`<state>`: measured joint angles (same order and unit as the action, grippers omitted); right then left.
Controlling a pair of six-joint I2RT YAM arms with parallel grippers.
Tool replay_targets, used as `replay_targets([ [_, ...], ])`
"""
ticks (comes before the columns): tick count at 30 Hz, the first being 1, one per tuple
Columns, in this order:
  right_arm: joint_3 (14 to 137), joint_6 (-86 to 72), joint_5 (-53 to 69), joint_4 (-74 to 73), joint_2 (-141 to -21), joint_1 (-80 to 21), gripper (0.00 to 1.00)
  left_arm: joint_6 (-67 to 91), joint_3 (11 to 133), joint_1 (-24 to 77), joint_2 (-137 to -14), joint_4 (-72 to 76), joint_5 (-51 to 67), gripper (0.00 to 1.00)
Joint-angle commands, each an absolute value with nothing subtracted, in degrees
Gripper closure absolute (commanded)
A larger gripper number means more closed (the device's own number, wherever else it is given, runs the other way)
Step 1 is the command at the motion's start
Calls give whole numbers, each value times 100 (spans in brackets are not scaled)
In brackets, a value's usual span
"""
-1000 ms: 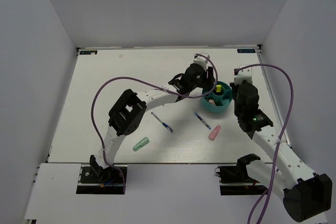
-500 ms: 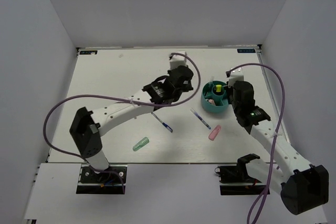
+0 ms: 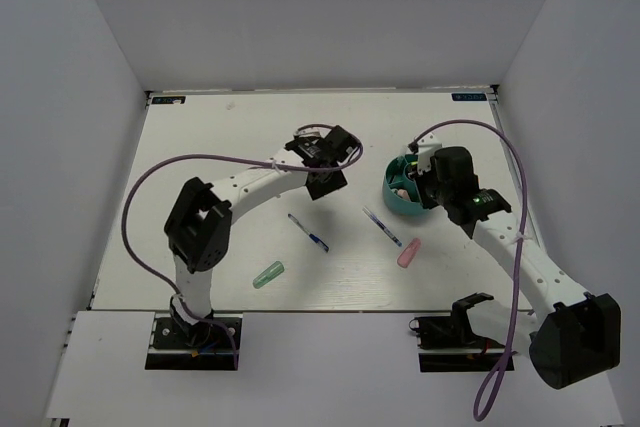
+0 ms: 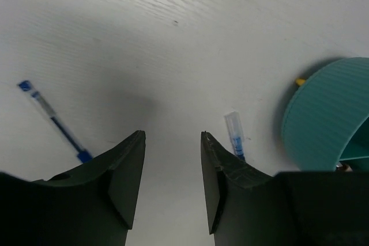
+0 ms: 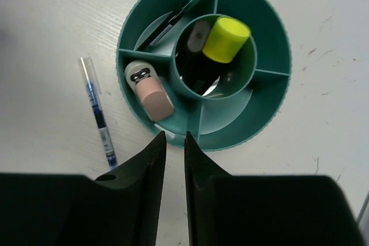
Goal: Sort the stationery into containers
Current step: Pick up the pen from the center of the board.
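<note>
The round teal tub (image 3: pixel 396 198) (image 5: pixel 265 99) holds a yellow-capped marker (image 5: pixel 226 40) in its middle cup, a pink piece (image 5: pixel 152 93) in a left compartment and a thin pen (image 5: pixel 185 5) in the top one. My right gripper (image 3: pixel 414 183) (image 5: pixel 174 135) hovers over the tub's near rim, its jaws a narrow gap apart with nothing between. My left gripper (image 3: pixel 327 177) (image 4: pixel 173 135) stands open and empty above bare table. Two blue pens (image 3: pixel 308 232) (image 3: pixel 382 227), a pink piece (image 3: pixel 408 253) and a mint-green piece (image 3: pixel 268 274) lie on the table.
White walls enclose the table (image 3: pixel 230 147) on three sides. Purple cables (image 3: pixel 200 162) loop over both arms. The left arm's elbow (image 3: pixel 198 227) stands over the table's left half. Both arm bases sit at the near edge.
My left gripper has drawn back leftward from the tub, shutting and reopening on the way. My right gripper has moved left over the tub's edge.
</note>
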<state>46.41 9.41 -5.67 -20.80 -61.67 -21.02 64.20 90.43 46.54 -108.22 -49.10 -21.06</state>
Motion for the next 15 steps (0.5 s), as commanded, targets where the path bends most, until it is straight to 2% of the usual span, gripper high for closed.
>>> replay_targets([
  [1, 4825, 958, -70, -2250, -6091, -2057, 77, 7119, 9588, 4632, -11177, -4948, -1249, 47],
  [9, 4799, 958, -290, -2189, -6100, -2004, 77, 8461, 9966, 4860, -11838, -4544, -800, 45],
  [15, 4746, 949, -422, -2083, -5968, -1942, 77, 8771, 10397, 5018, -12409, -4500, -651, 46],
])
